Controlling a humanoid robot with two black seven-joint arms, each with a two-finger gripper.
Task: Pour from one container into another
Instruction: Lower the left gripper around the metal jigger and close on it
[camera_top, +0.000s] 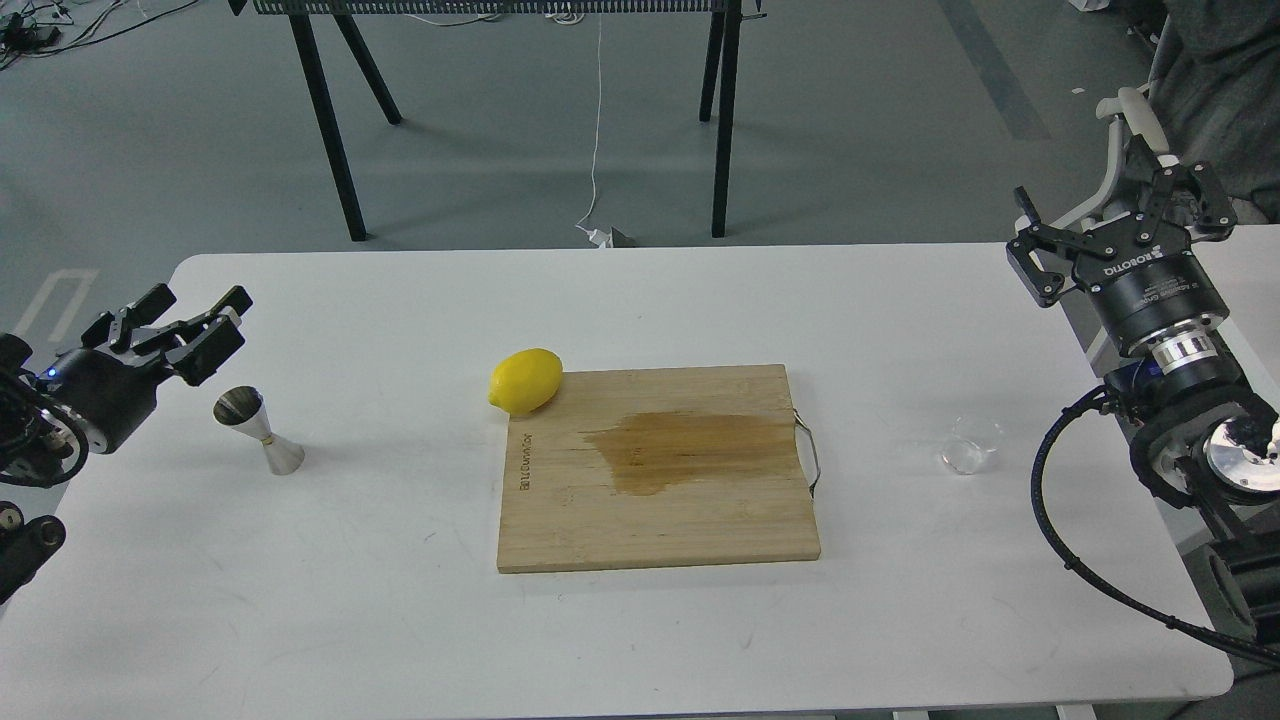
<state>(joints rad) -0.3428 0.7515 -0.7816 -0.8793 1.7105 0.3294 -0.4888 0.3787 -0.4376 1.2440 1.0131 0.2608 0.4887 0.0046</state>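
Note:
The small clear glass cup (971, 444) stands upright on the white table (380, 590), right of the cutting board. The steel hourglass jigger (258, 429) stands upright at the table's left side. My left gripper (190, 318) hovers open just up and left of the jigger, apart from it, nothing between its fingers. My right gripper (1120, 220) is open at the table's far right edge, well behind and to the right of the glass cup, holding nothing.
A wooden cutting board (655, 468) with a dark wet stain lies mid-table, a metal handle on its right edge. A yellow lemon (525, 381) rests at its top-left corner. Black table legs (330, 120) stand on the floor behind.

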